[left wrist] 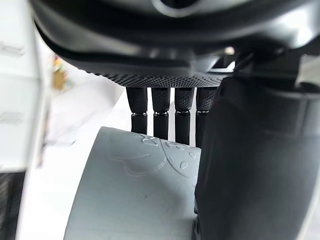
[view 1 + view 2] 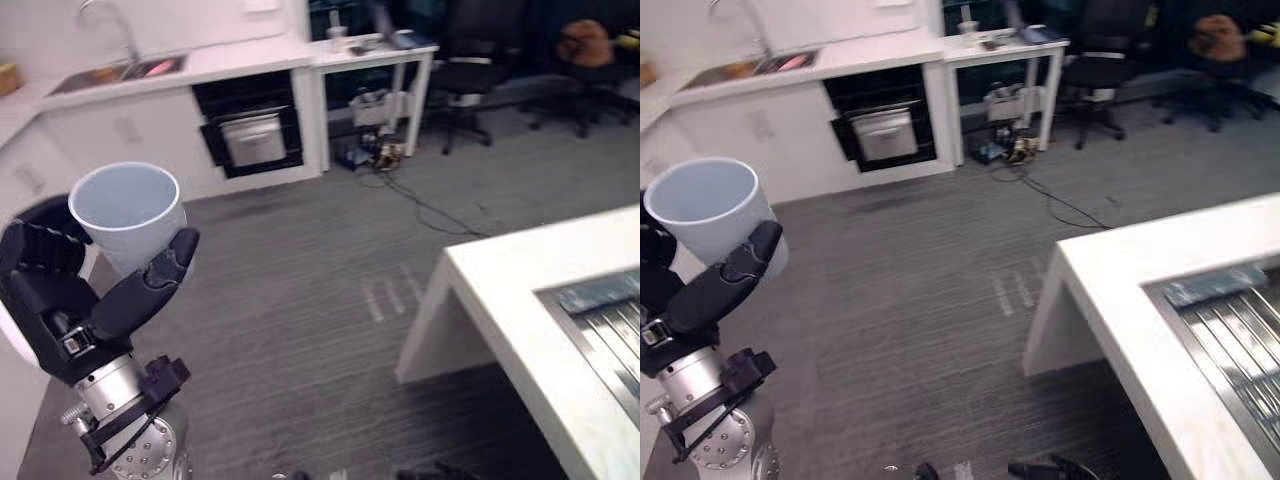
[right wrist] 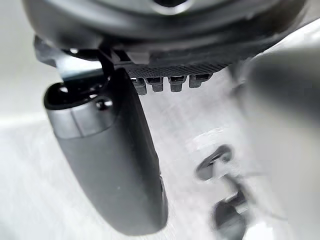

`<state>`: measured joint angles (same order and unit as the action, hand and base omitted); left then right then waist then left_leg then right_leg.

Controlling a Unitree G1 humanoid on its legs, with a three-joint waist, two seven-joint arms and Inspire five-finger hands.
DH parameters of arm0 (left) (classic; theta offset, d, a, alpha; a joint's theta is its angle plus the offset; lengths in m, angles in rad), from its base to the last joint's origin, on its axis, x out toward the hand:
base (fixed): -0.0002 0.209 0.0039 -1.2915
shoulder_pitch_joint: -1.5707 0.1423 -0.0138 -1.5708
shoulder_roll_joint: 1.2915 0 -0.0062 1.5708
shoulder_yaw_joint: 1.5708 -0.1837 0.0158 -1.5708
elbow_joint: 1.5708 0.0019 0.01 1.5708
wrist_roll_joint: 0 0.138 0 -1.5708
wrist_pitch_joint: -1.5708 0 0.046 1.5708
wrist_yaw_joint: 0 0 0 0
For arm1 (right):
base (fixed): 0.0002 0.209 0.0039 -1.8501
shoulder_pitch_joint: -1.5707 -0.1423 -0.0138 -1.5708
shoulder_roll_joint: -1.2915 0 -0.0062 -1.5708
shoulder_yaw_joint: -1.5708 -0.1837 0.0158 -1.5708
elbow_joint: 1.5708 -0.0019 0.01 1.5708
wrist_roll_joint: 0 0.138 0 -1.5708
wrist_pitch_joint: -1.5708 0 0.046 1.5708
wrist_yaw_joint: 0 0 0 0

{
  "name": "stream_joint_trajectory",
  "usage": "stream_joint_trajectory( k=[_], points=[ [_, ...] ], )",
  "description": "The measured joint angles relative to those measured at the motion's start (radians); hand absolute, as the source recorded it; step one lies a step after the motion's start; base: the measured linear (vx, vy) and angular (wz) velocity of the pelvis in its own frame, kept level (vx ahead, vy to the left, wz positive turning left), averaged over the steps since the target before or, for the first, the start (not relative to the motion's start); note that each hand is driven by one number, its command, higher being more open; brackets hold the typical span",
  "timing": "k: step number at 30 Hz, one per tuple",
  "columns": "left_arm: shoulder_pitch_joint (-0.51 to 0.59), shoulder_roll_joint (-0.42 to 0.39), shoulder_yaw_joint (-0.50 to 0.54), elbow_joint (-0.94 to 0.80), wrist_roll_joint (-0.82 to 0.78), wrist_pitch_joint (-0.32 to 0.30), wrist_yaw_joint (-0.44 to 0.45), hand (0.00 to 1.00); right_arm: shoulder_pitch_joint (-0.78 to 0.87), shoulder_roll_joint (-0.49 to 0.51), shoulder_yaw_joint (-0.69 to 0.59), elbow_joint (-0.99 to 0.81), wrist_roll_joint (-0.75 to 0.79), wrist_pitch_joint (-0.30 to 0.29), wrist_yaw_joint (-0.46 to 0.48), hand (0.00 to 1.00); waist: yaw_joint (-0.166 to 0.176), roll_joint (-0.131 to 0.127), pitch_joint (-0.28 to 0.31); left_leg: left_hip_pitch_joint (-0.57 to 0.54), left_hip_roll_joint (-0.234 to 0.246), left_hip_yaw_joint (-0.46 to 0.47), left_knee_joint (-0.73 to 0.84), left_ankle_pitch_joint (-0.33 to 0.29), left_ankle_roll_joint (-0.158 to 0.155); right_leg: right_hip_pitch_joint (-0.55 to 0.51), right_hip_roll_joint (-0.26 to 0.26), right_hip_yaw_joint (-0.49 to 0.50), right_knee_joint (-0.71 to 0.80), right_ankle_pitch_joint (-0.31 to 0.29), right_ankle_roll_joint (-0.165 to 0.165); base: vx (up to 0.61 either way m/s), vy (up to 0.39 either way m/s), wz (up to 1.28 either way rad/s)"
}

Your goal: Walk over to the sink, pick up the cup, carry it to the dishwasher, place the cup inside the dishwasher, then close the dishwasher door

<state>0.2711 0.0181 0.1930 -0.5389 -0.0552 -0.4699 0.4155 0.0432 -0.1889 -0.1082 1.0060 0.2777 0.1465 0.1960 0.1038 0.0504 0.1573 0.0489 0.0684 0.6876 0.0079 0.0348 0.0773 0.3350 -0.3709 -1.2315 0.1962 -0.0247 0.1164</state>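
Step in hand, by my read: the carry to the dishwasher. The cup (image 2: 128, 215) is off any surface and upright, mouth up, in the left hand (image 2: 50, 305). That hand is curled round the cup's lower wall, thumb on the near side. In the left wrist view the fingers (image 1: 161, 112) lie in a row against the embossed side.

To do it well:
- Hold the cup level and the grip firm while walking. The hold sits low on a tapered wall, so it could slip upward.
- Steer wide of the near counter's corner.
- Swing the arm slowly.

The right hand (image 3: 120, 165) holds nothing. It is spread open.

Room, big to small:
- Grey carpet floor (image 2: 300, 290), open down the middle, with loose cables (image 2: 420, 205) near the far side.
- Near white counter (image 2: 500, 300) at right, with a ribbed metal panel (image 2: 600, 325) set into its top.
- Far white counter (image 2: 230, 62) along the back wall, with white cabinet fronts below.
- Dark appliance bay (image 2: 250, 125) under the far counter's right end, a silver part showing inside. Likely the dishwasher, but I can't confirm.
- White table (image 2: 375, 50) butted against that end.
- Dark office chairs (image 2: 470, 75) beyond the table.
- Sink (image 2: 120, 72) toward the far counter's left end, with the tap (image 2: 110, 20) behind it.
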Motion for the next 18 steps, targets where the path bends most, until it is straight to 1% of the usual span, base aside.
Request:
stream_joint_trajectory(
  k=[1,2,3,4,5,6,7,9,10,11,12,14,15,16,17,18],
  points=[
    [0.004,-0.001,-0.020,0.000,-0.006,0.003,-0.008,0.00,-0.008,0.021,-0.004,-0.033,0.014,-0.005,-0.015,1.00,0.010,0.001,0.002,0.003,-0.037,-0.038,-0.038,0.003,-0.005,0.004,-0.042,0.017,0.076,0.001,-0.001,-0.09,0.207,0.71],
    [0.002,0.001,-0.025,0.000,-0.005,0.003,-0.012,0.00,-0.007,0.022,-0.004,-0.042,0.014,-0.005,-0.019,1.00,0.011,0.001,0.002,0.002,-0.045,-0.050,-0.041,0.003,-0.001,0.003,-0.053,0.030,0.097,0.002,-0.009,-0.03,0.201,1.11],
    [-0.015,0.010,-0.053,0.000,-0.005,0.011,-0.041,0.00,0.001,0.035,-0.005,-0.075,0.017,-0.006,-0.041,1.00,-0.001,0.004,0.003,-0.006,-0.074,-0.117,-0.047,0.003,0.012,-0.003,-0.086,0.126,0.176,0.014,-0.070,0.03,0.130,1.63],
    [-0.044,0.030,-0.094,0.002,-0.005,0.014,-0.070,0.00,0.014,0.046,-0.006,-0.092,0.036,-0.006,-0.063,1.00,-0.023,0.008,0.005,-0.010,-0.096,-0.207,-0.057,0.007,0.040,-0.034,-0.102,0.289,0.270,0.060,-0.144,0.05,0.110,2.06],
    [-0.063,0.048,-0.115,0.005,-0.005,0.013,-0.079,0.00,0.018,0.052,-0.006,-0.094,0.051,-0.006,-0.076,1.00,-0.037,0.018,0.002,-0.015,-0.096,-0.258,-0.067,0.011,0.053,-0.056,-0.082,0.390,0.294,0.019,-0.129,0.06,0.000,2.47],
    [-0.119,0.076,-0.149,0.038,-0.012,-0.006,-0.101,0.00,0.032,0.080,-0.013,-0.113,0.090,-0.005,-0.100,1.00,-0.061,0.019,0.014,-0.031,-0.103,-0.361,-0.085,0.026,0.062,-0.102,0.011,0.579,0.280,-0.098,-0.086,0.07,-0.057,2.53],
    [-0.168,0.100,-0.181,0.115,-0.015,-0.013,-0.111,0.00,0.031,0.101,-0.012,-0.122,0.121,-0.001,-0.128,1.00,-0.060,0.015,0.023,-0.027,-0.118,-0.437,-0.095,0.042,0.048,-0.153,0.102,0.751,0.247,-0.183,-0.066,0.08,-0.085,2.20],
    [-0.170,0.101,-0.186,0.173,-0.024,-0.004,-0.105,0.00,0.024,0.105,-0.006,-0.128,0.130,0.001,-0.139,1.00,-0.059,0.012,0.026,-0.010,-0.131,-0.461,-0.095,0.039,0.047,-0.183,0.141,0.831,0.211,-0.214,-0.042,0.11,-0.031,0.87],
    [-0.166,0.102,-0.181,0.221,-0.024,0.016,-0.081,0.00,0.023,0.111,0.005,-0.145,0.135,-0.005,-0.148,1.00,-0.060,0.012,0.026,0.007,-0.140,-0.472,-0.095,0.030,0.041,-0.223,0.169,0.881,0.176,-0.222,-0.032,0.19,-0.004,0.32],
    [-0.165,0.102,-0.182,0.249,-0.024,0.034,-0.057,0.00,0.023,0.114,0.020,-0.157,0.135,-0.009,-0.151,1.00,-0.064,0.012,0.026,0.018,-0.147,-0.475,-0.094,0.025,0.036,-0.261,0.184,0.908,0.151,-0.221,-0.033,0.20,0.001,0.23],
    [-0.165,0.102,-0.186,0.259,-0.024,0.040,-0.049,0.00,0.025,0.114,0.029,-0.161,0.135,-0.009,-0.152,1.00,-0.067,0.011,0.025,0.024,-0.151,-0.478,-0.094,0.023,0.034,-0.275,0.185,0.909,0.139,-0.220,-0.034,0.17,-0.006,0.17],
    [-0.162,0.102,-0.207,0.273,-0.023,0.059,-0.039,0.00,0.030,0.113,0.036,-0.170,0.134,-0.007,-0.152,1.00,-0.068,0.010,0.025,0.050,-0.159,-0.484,-0.094,0.008,0.018,-0.286,0.189,0.907,0.077,-0.210,-0.049,0.17,-0.026,0.07],
    [-0.157,0.103,-0.221,0.273,-0.023,0.059,-0.033,0.00,0.032,0.113,0.036,-0.171,0.134,-0.007,-0.151,1.00,-0.068,0.009,0.023,0.059,-0.159,-0.484,-0.094,0.000,0.006,-0.280,0.197,0.908,0.038,-0.193,-0.064,0.14,-0.042,-0.04],
    [-0.156,0.102,-0.224,0.273,-0.023,0.059,-0.033,0.00,0.033,0.113,0.036,-0.171,0.134,-0.007,-0.151,1.00,-0.068,0.008,0.023,0.062,-0.159,-0.483,-0.094,-0.003,0.002,-0.275,0.201,0.908,0.018,-0.181,-0.067,0.13,-0.063,-0.10],
    [-0.154,0.102,-0.226,0.273,-0.023,0.060,-0.033,0.00,0.036,0.114,0.036,-0.171,0.134,-0.005,-0.151,1.00,-0.068,0.004,0.020,0.066,-0.160,-0.482,-0.094,-0.010,-0.001,-0.261,0.210,0.910,-0.022,-0.150,-0.082,0.08,-0.074,-0.13],
    [-0.151,0.102,-0.226,0.273,-0.024,0.062,-0.033,0.00,0.041,0.114,0.035,-0.171,0.134,-0.002,-0.153,1.00,-0.069,0.000,0.018,0.070,-0.165,-0.480,-0.094,-0.015,0.002,-0.240,0.215,0.914,-0.059,-0.105,-0.086,0.06,-0.064,-0.12]
  ],
)
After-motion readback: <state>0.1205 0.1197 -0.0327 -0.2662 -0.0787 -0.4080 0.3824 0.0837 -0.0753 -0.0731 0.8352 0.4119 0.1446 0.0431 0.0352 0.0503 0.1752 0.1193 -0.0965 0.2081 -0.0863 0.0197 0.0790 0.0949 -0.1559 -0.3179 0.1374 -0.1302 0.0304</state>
